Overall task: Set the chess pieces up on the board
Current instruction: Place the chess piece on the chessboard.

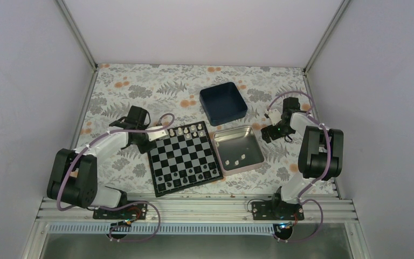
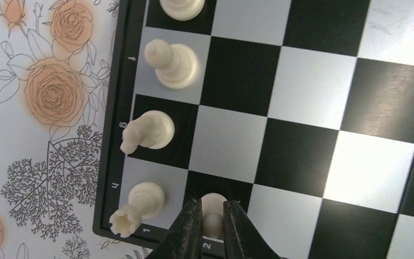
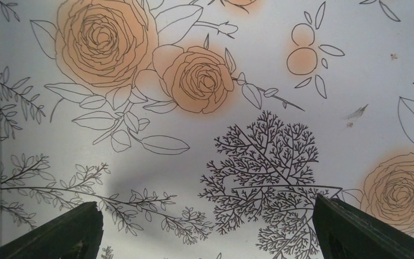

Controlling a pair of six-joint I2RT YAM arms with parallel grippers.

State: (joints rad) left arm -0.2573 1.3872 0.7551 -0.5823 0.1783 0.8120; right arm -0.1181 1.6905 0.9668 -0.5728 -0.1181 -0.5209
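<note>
The board (image 1: pixel 179 159) lies at the table's middle. Several cream-white chess pieces (image 1: pixel 186 130) stand along its far edge. In the left wrist view a rook (image 2: pixel 138 207), a knight (image 2: pixel 149 132) and a bishop (image 2: pixel 172 64) stand in the edge row of the board (image 2: pixel 302 81). My left gripper (image 2: pixel 212 221) is shut on a cream pawn (image 2: pixel 213 208) over the black square beside the rook; in the top view this gripper (image 1: pixel 160 133) is at the board's far left corner. My right gripper (image 3: pixel 207 216) is open and empty above the floral cloth, right of the tin (image 1: pixel 270 133).
A silver tin (image 1: pixel 252 141) right of the board holds a few loose cream pieces (image 1: pixel 236 161). A dark blue box (image 1: pixel 222 102) stands behind it. Tiny black pieces (image 1: pixel 186 178) stand along the board's near edge. Grey walls enclose the table.
</note>
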